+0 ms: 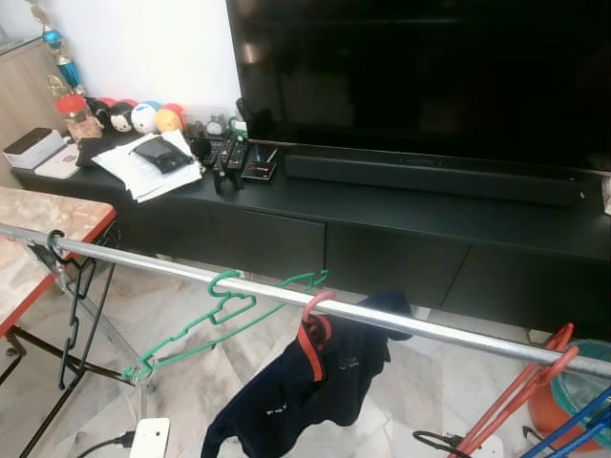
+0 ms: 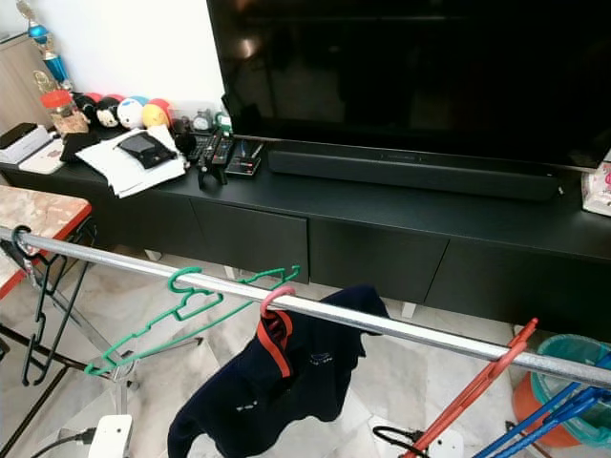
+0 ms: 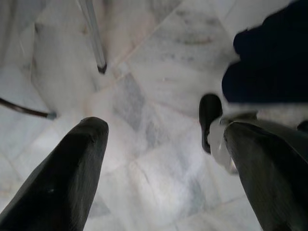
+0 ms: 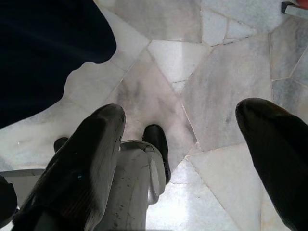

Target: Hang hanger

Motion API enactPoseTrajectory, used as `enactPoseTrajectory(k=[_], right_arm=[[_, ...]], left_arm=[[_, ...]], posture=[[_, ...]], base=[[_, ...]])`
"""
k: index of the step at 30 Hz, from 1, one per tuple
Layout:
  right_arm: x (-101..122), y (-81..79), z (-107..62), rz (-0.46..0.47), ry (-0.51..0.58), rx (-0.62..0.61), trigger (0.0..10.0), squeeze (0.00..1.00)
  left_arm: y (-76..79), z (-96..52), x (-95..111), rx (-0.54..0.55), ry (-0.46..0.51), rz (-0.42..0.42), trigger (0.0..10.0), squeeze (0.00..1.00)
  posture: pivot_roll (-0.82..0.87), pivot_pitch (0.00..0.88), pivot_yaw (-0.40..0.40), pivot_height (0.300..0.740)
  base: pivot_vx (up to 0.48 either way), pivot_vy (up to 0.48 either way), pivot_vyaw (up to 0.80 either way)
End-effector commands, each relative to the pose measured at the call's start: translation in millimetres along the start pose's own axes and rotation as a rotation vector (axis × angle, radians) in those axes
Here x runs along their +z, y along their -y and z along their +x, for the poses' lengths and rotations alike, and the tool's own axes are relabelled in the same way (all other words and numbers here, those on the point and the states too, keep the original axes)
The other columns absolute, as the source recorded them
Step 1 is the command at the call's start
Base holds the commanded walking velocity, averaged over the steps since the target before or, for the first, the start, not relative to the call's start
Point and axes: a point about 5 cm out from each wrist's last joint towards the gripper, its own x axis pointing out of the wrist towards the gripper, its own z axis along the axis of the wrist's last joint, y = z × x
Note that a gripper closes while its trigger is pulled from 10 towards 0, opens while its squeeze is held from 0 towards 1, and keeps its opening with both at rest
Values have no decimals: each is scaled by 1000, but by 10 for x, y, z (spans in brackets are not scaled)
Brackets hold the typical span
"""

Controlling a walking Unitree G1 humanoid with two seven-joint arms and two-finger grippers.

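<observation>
Both arms hang low over the marble floor, left gripper (image 3: 159, 159) and right gripper (image 4: 180, 144) spread and empty; green hanger (image 1: 205, 329) already hooks the rail (image 1: 401, 324) overhead, so verify seating.

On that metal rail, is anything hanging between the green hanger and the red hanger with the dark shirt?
No. In the left eye view the rail is bare between the green hanger and the red hanger.

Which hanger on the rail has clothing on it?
The red hanger in the middle of the metal rail carries a dark navy garment. The green hanger beside it hangs bare.
</observation>
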Motion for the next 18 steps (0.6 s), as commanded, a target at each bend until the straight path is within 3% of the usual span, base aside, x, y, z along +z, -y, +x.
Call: enactPoseTrajectory(k=[1, 8, 18], right_arm=[[-27, -13, -2, -2, -15, 1, 10000, 0], [-22, -14, 0, -3, -15, 1, 10000, 0], [-24, -14, -1, -6, -16, 1, 10000, 0]], left_arm=[[-75, -13, -58, 12, -17, 4, 10000, 0], [-151, -19, -35, 22, -18, 1, 10000, 0], [-180, -33, -109, 21, -32, 5, 10000, 0]], posture=[[-17, 0, 62, 740], [-17, 0, 61, 740], [-19, 0, 62, 740]], base=[[0, 0, 0], [0, 0, 0], [-260, 0, 0]])
